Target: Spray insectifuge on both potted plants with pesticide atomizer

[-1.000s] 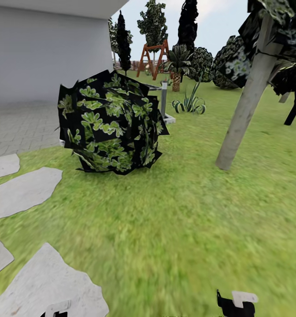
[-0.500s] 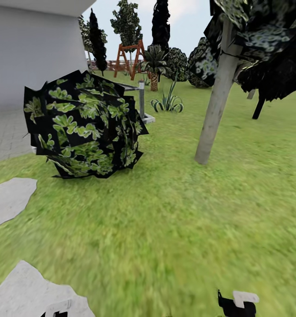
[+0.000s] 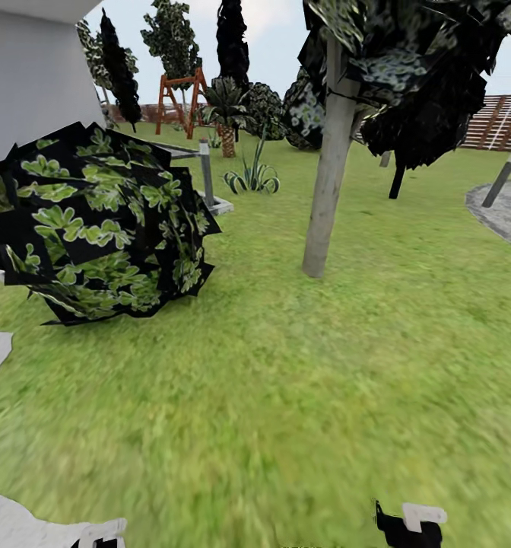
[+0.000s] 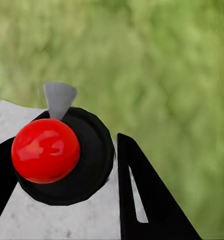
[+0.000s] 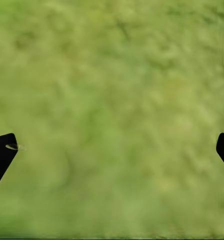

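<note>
A wheeled two-armed robot is crossing the garden lawn (image 3: pixel 301 380), carrying the pesticide atomizer (image 4: pixel 57 155) in its left hand (image 4: pixel 62 175). In the left wrist view the dark fingers (image 4: pixel 142 200) are sitting on either side of the bottle's round black top and red knob, with a pale stone slab (image 4: pixel 67 220) passing underneath. The right hand (image 5: pixel 112 150) is hanging over bare grass with its fingertips spread wide and nothing between them.

Ahead, a big dark bush (image 3: pixel 96 221) with light-green leaves is standing at the left, a leaning tree trunk (image 3: pixel 328 164) is rising in the middle, and a grey post lamp (image 3: pixel 206 171) is standing just behind the bush. A brown slatted fence (image 3: pixel 503 122) and grey round paving (image 3: pixel 506 213) are showing at the far right.

The two small potted plants are not among the things ahead, so the likeliest trouble is a wrong heading or the large bush being taken for a target and sprayed. The base could also clip the trunk or the bush while turning. Whether the nozzle is facing away from the robot cannot be told; a twisted bottle would be spraying off target.
</note>
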You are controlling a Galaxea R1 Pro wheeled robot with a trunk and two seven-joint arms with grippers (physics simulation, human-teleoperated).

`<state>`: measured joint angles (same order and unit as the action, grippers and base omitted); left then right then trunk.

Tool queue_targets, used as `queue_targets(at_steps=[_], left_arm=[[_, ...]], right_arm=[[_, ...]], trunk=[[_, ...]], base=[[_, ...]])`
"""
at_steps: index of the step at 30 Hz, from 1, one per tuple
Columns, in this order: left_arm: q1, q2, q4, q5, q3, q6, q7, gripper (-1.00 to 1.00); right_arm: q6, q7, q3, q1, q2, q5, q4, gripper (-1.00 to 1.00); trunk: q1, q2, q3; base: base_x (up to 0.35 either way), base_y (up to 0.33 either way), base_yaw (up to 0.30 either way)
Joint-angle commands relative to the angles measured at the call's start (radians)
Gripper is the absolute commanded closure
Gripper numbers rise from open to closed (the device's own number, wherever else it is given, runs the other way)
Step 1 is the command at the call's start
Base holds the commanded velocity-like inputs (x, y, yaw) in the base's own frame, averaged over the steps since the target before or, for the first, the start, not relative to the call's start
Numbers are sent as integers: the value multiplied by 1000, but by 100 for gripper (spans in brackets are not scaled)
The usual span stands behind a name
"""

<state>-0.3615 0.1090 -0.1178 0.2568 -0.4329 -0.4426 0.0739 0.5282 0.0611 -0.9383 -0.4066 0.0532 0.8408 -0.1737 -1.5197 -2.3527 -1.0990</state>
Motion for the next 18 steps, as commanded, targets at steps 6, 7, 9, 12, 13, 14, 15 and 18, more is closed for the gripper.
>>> queue_targets(at_steps=[6,7,9,12,13,14,15,18], left_arm=[[-1,0,1,12,-3,-4,6,100],[-1,0,1,12,-3,-4,6,100],[-1,0,1,12,-3,-4,6,100],[-1,1,1,12,-3,-4,6,100],[-1,0,1,12,-3,-4,6,100],[-1,0,1,12,-3,-4,7,100],[-1,1,1,12,-3,-4,7,100],[-1,0,1,12,-3,-4,6,100]], right_arm=[[3,6,-5,-1,2,11,2,-100],[4,6,-5,-1,2,11,2,-100],[3,6,-5,-1,4,11,2,-100],[3,6,-5,-1,3,11,2,-100],[3,6,-5,-1,4,11,2,-100],[3,6,-5,-1,4,11,2,-100],[3,6,-5,-1,4,11,2,-100],[3,6,-5,-1,4,11,2,-100]], trunk=[[0,0,-1],[0,0,-1],[0,0,-1],[0,0,-1],[0,0,-1],[0,0,-1],[0,0,-1],[0,0,0]], base=[[0,0,-300],[0,0,-300],[0,0,-300],[0,0,-300],[0,0,-300],[0,0,-300],[0,0,-300],[0,0,-300]])
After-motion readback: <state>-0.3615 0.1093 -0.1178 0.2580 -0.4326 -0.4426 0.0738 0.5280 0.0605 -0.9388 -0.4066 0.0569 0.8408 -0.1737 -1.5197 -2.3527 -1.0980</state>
